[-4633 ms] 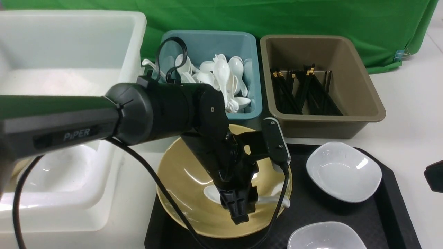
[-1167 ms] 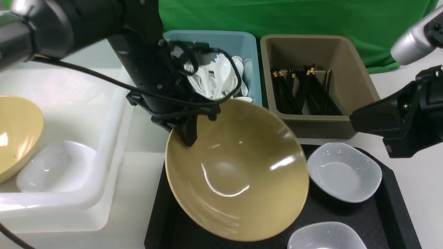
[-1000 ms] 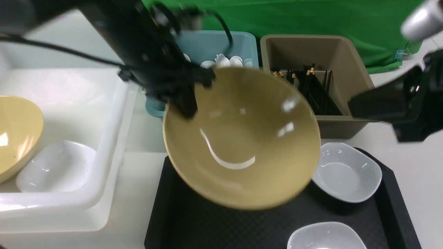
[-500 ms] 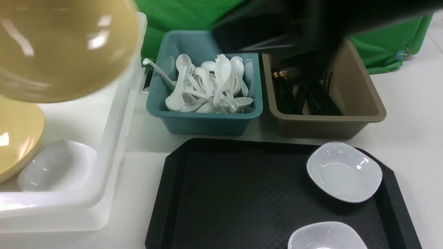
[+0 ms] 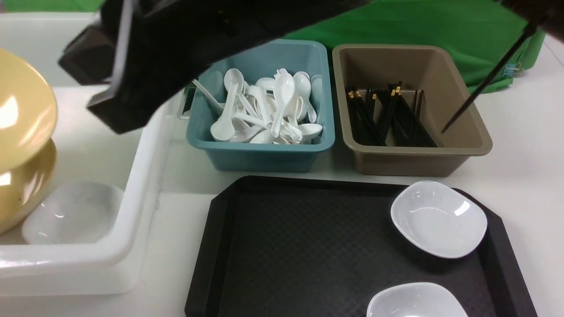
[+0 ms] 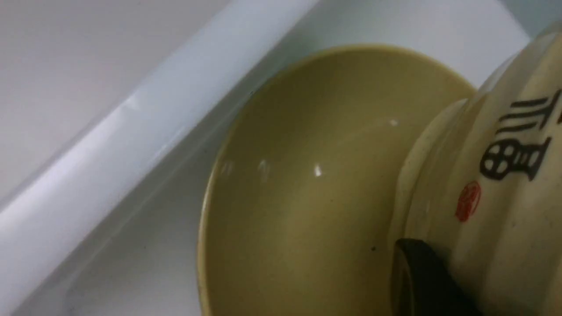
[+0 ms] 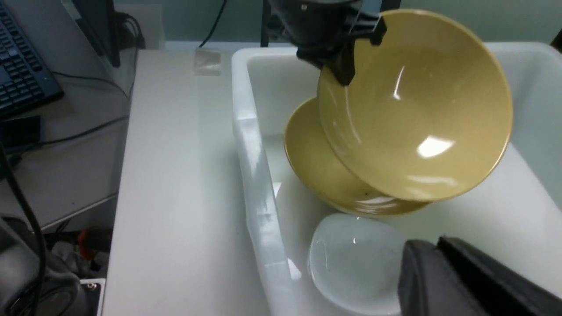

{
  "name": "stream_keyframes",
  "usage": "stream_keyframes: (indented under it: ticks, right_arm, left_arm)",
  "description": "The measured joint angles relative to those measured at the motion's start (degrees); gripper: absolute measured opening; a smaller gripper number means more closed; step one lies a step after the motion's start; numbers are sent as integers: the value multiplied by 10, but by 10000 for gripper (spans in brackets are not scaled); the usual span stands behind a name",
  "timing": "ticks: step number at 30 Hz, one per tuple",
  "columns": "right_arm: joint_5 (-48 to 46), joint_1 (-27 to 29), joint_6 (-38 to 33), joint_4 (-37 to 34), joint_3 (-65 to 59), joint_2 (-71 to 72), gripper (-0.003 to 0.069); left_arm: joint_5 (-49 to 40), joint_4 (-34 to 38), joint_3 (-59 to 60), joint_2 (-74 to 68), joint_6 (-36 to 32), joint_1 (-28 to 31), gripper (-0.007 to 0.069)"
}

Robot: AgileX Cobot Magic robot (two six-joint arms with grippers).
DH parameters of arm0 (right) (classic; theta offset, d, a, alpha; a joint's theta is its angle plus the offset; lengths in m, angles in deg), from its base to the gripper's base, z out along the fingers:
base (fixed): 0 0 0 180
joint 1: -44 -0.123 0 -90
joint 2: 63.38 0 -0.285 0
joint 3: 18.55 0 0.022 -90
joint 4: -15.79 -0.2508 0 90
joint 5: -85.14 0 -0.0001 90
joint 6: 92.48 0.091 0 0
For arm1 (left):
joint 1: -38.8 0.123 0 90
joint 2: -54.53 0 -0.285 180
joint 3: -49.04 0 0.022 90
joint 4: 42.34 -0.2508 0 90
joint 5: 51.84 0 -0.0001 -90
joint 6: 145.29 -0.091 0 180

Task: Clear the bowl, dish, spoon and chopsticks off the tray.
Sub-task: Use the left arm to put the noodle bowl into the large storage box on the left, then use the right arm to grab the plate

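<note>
A: Where was the bowl, against half a second before?
B: Lower. The bowl (image 5: 22,110) had been high over the far end of the tub (image 5: 145,167). It then hung tilted inside the tub, over the second bowl (image 5: 20,193). Could not tell if they touched. A little over a second earlier it was tipped above the tray (image 5: 308,246).
A: Left fingers?
B: Left fingers (image 7: 341,70) pinched on the bowl's rim, same grip as before.
A: Right side?
B: Right arm (image 5: 198,39) had been a blur over the brown bin (image 5: 410,160). It then reached across toward the tub. Right fingers (image 7: 421,276) pressed together, nothing seen between them.
A: Anything else shifted?
B: No. A dish (image 5: 438,218) and a second dish (image 5: 414,301) sat on the tray's right side, same spots. Spoons (image 5: 264,110) in the teal bin (image 5: 255,156) and chopsticks (image 5: 387,119) in the brown bin lay as before.
</note>
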Motion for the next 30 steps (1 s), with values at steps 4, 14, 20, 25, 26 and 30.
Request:
stream_keyframes:
  ticks: [4, 14, 20, 25, 26, 30]
  right_arm:
    - [2, -1, 0, 1, 2, 1, 31]
    - [-8, -1, 32, 84, 2, 3, 32]
    - [-75, 13, 158, 302, 2, 26, 41]
    - [-206, 101, 216, 417, -3, 60, 41]
    - [-215, 129, 222, 416, -13, 68, 41]
    - [-230, 227, 241, 374, -94, 91, 43]
  left_arm:
    - [1, -32, 4, -19, 34, 0, 6]
    - [-4, -80, 4, -13, 68, 0, 237]
    - [-23, -101, -36, 38, 67, 0, 486]
    - [-85, -76, -86, 92, 34, -49, 498]
    - [-95, -70, -92, 105, 24, -78, 466]
    - [-130, -58, -97, 146, -21, -232, 234]
